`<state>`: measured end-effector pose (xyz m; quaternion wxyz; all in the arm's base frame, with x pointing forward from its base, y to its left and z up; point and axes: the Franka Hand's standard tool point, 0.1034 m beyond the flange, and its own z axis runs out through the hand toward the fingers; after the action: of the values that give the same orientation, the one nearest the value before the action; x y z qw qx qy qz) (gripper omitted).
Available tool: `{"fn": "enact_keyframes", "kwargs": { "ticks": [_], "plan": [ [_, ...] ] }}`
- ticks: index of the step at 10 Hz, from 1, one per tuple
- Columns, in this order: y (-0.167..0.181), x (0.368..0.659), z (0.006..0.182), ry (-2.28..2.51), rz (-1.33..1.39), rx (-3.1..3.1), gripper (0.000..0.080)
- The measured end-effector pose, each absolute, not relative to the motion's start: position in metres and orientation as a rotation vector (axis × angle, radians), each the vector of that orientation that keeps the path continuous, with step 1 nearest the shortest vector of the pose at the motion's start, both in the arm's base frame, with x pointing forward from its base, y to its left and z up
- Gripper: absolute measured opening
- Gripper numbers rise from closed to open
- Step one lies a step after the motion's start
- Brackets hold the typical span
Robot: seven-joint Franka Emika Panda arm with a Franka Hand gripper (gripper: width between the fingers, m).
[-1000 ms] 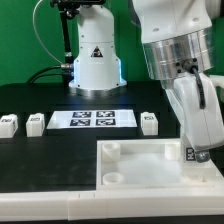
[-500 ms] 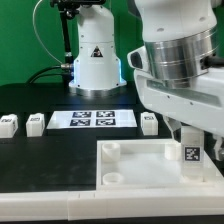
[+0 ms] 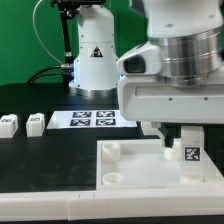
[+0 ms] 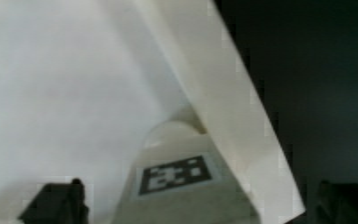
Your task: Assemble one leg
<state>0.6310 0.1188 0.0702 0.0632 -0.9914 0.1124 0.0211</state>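
Swinging round the barely moved small white plastic leg (image 3: 188, 153), the gripper (image 3: 180, 139) keeps its fingers (image 4: 55, 203) wide, over the large white tray-like tabletop (image 3: 135, 166); probably re-gripping to screw.

Legs: four in sight, one leg (image 3: 8, 125), a second leg (image 3: 35, 123), a third leg (image 3: 188, 153), a fourth leg
Tabletop (image 3: 140, 188): one
Round sockets: three showing, socket, socket (image 3: 113, 150) and socket (image 3: 113, 177)
Marker board (image 3: 93, 119): one
Tags on it: four
Robot arm (image 3: 170, 70): one
Table (image 3: 50, 160): one
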Motion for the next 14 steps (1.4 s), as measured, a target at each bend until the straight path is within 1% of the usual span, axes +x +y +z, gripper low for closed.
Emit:
{"fn": "enact_keyframes", "kwargs": {
  "ticks": [1, 2, 3, 4, 7, 8, 10, 11, 14],
  "plan": [
    [0.1192, 0.6309, 0.07, 0.354, 0.065, -2.993, 0.0533],
    [0.1194, 0.6309, 0.07, 0.37, 0.066, -2.991, 0.0533],
    [0.1197, 0.6308, 0.0698, 0.462, 0.073, -2.978, 0.0398],
    [0.1199, 0.6307, 0.0698, 0.584, 0.081, -2.958, 0.029],
    [0.1182, 0.6357, 0.0698, 1.136, 0.133, -2.756, 0.029],
    [0.1167, 0.6382, 0.0688, 1.408, 0.154, -2.596, 0.029],
    [0.1146, 0.6393, 0.0683, 1.8, 0.15, -2.274, 0.029],
    [0.116, 0.639, 0.0679, 1.903, 0.166, -2.194, 0.029],
    [0.116, 0.6373, 0.0676, 1.758, 0.159, -2.321, 0.0298]
  ]
}}
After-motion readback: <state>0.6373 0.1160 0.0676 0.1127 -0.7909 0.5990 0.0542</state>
